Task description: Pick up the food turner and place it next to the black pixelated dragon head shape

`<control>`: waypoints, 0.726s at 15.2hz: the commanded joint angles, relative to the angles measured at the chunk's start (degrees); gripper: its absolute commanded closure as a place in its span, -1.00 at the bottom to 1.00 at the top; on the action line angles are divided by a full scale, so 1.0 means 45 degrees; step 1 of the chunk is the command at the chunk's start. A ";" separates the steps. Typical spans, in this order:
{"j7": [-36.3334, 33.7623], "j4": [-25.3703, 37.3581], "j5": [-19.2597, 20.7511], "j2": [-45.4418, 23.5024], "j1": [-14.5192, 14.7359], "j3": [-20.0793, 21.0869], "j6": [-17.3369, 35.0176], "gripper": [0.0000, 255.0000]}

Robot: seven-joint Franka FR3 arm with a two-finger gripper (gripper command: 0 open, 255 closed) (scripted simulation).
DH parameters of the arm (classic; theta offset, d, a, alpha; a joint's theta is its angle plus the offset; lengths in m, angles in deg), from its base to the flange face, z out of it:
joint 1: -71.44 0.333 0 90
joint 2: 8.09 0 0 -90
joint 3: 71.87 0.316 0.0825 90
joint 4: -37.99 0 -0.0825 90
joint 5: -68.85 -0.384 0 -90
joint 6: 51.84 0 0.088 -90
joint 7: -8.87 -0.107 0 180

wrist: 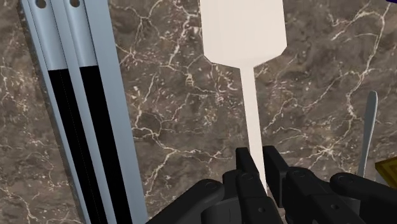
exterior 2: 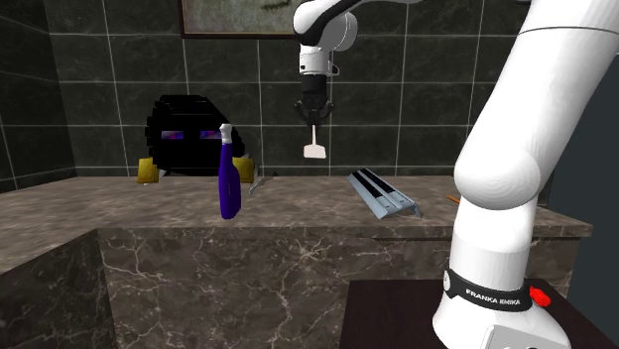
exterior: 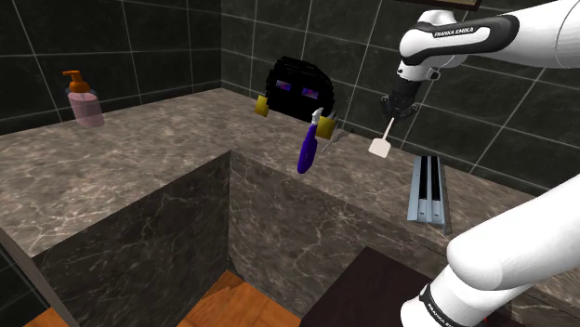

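Shows an all-black gripper [exterior: 398, 110] closed tight on the thin handle of a white food turner [exterior: 379, 145], blade hanging straight down in the air, clear of the dark veined marble counter [exterior: 139, 158]. In the shoulder view, places the turner at about 2 o'clock in the frame, below the white arm. Puts a black pixelated dragon head [exterior: 296, 88] at the turner's 10 o'clock, back against the dark tiled wall, with purple eyes and mustard-yellow blocks at its base. Stands a blue-purple spray bottle [exterior: 308, 149] just in front of the head, at the turner's 9 o'clock. Lays a grey-blue rail with two black slots [exterior: 427, 189] flat on the counter at the turner's 5 o'clock. Sets a pink soap dispenser with an orange pump [exterior: 84, 100] well apart, far out at 9 o'clock near the wall. In the second exterior view, hangs the turner near 12 o'clock, with the head and bottle at its 8 o'clock and the rail at its 4 o'clock. From the wrist camera, shows both fingers [wrist: 247, 168] pressed against the handle's sides, the rail on the counter beside the blade, and a thin grey utensil [wrist: 368, 133] on the opposite side.
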 commanded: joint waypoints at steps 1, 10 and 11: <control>0.0014 0.0348 -0.0009 -0.0009 0.0006 0.0009 -0.0344 1.00; 0.0093 0.2019 -0.0055 -0.0137 0.0027 0.0040 -0.1886 1.00; 0.0103 0.2220 -0.0061 -0.0165 0.0030 0.0042 -0.2059 1.00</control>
